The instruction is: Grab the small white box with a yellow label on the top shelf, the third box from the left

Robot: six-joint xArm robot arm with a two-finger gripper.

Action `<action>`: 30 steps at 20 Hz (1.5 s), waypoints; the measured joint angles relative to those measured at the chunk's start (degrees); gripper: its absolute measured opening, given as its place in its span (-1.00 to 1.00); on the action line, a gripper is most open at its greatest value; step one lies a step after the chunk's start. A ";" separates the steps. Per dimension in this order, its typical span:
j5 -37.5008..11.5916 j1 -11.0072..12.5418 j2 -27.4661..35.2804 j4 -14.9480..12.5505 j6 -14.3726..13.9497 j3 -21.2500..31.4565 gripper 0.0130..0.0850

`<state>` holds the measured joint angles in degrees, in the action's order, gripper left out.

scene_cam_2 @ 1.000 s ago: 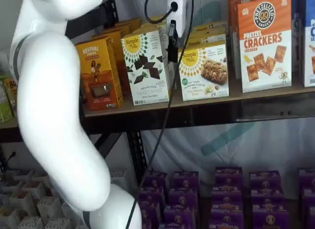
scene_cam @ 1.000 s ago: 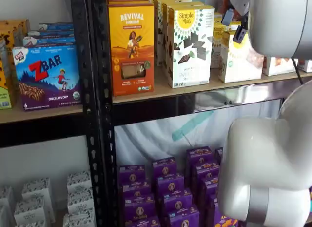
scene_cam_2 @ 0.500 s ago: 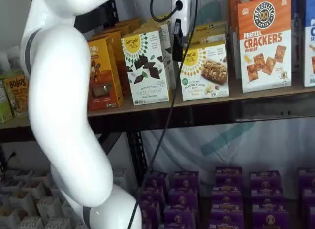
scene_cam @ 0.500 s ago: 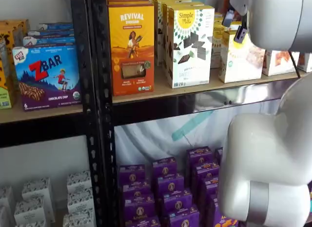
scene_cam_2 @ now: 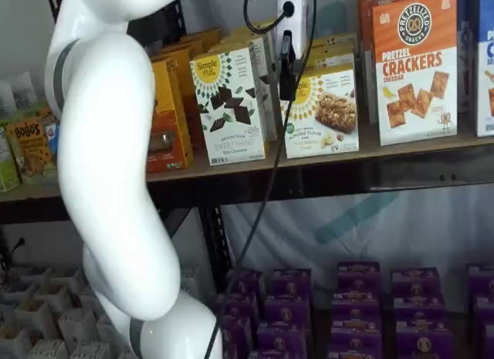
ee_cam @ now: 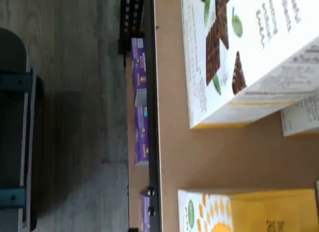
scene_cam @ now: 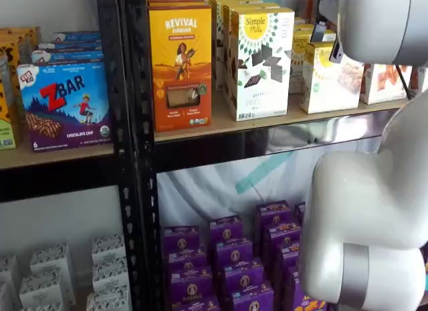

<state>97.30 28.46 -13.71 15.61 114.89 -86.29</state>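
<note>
step: approach, nothing held | claw (scene_cam_2: 287, 66): one black finger seen side-on, spread as wide as it goes | small white box (scene_cam_2: 320, 112): on top shelf (scene_cam_2: 401, 147), just below-right of the claw | next: likely shift over box, straddle it, close

The arm (scene_cam_2: 108, 166) was glossy white, built of fat rounded links with grey bands at the joints. The gripper (scene_cam_2: 287, 62) had a white body and black fingers; a black cable (scene_cam_2: 266, 181) hung just beside it.
</note>
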 joint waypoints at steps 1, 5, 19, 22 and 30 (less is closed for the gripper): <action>0.09 -0.05 0.19 -0.49 0.07 -0.16 1.00; 1.18 -0.85 1.14 -2.96 -0.13 -1.17 1.00; 2.11 -4.86 3.58 -8.05 -2.99 -3.34 1.00; 1.85 -5.65 4.27 -9.15 -3.52 -3.81 1.00; -0.09 -6.48 4.99 -9.83 -4.14 -3.70 1.00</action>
<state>97.21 21.98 -8.73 5.78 110.74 -89.99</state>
